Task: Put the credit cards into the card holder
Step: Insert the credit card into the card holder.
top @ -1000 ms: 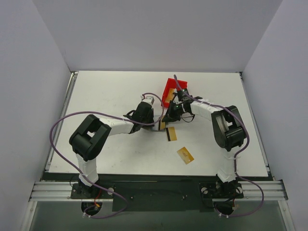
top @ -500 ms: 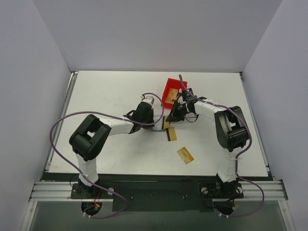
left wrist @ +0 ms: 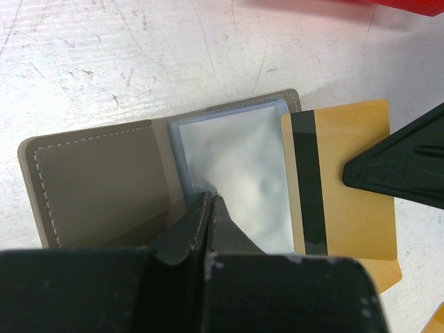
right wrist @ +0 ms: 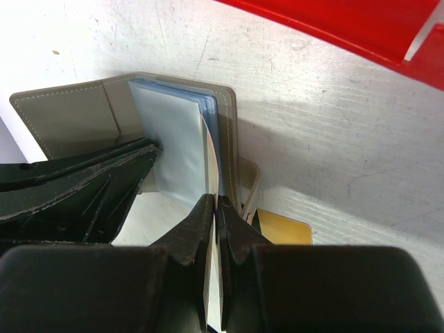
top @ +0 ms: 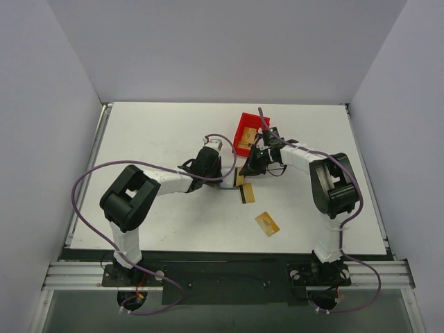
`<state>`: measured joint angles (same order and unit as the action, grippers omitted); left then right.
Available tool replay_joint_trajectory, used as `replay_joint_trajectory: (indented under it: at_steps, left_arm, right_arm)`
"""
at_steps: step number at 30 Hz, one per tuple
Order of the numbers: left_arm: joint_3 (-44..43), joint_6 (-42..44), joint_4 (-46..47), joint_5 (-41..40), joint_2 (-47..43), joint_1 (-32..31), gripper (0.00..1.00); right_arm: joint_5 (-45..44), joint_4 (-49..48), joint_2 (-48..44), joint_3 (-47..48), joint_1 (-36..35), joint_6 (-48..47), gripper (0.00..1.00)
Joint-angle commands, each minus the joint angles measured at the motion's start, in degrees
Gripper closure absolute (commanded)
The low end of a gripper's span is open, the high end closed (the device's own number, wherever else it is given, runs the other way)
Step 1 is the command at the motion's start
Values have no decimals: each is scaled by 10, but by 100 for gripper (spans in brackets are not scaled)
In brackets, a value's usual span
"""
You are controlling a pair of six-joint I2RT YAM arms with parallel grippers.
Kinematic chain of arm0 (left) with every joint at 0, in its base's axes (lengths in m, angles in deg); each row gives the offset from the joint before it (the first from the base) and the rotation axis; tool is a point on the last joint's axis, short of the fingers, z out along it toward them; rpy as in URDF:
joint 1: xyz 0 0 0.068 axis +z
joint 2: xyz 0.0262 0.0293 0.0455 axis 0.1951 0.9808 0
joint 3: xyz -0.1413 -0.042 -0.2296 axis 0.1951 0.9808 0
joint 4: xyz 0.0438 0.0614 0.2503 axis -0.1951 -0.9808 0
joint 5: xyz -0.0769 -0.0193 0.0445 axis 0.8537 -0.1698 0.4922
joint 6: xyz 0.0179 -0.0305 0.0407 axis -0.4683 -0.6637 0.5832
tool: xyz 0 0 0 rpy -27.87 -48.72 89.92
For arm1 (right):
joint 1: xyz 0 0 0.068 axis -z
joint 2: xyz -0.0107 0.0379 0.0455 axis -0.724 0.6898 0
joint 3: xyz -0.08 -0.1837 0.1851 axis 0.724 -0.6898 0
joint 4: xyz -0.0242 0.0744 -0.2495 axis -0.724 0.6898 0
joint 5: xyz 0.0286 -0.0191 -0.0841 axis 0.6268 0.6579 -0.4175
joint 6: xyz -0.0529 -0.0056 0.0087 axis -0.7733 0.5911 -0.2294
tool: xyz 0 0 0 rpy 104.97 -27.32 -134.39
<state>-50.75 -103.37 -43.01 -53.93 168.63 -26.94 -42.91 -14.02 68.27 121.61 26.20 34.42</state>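
Observation:
The grey card holder (left wrist: 90,184) lies open on the table, its bluish clear pocket (left wrist: 239,170) facing up. My left gripper (left wrist: 210,199) is shut on the pocket's left edge. My right gripper (right wrist: 214,202) is shut on a gold credit card (left wrist: 347,177) with a black stripe. That card's edge is at the pocket's right side. A second striped card (top: 246,195) lies just beside the holder (top: 227,185). A third card (top: 267,223) lies nearer the front. From above, both grippers (top: 220,178) (top: 244,171) meet over the holder.
A red plastic bin (top: 248,132) stands just behind the right gripper, close to the holder, and its rim (right wrist: 347,24) shows in the right wrist view. Purple cables loop over both arms. White walls surround the table.
The right gripper shifted slightly right with its card, then stayed still. The left gripper has not moved.

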Motion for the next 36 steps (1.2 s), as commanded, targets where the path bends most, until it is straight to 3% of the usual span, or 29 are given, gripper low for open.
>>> replay_joint_trajectory:
  at_steps: [1,36]
  left_arm:
    - [13,5,-28,-22,-4,7,100]
    - [0,5,-30,-8,7,7,100]
  right_arm:
    - [-7,39,-25,-8,7,-24,100]
    - [21,48,9,5,3,-33,100]
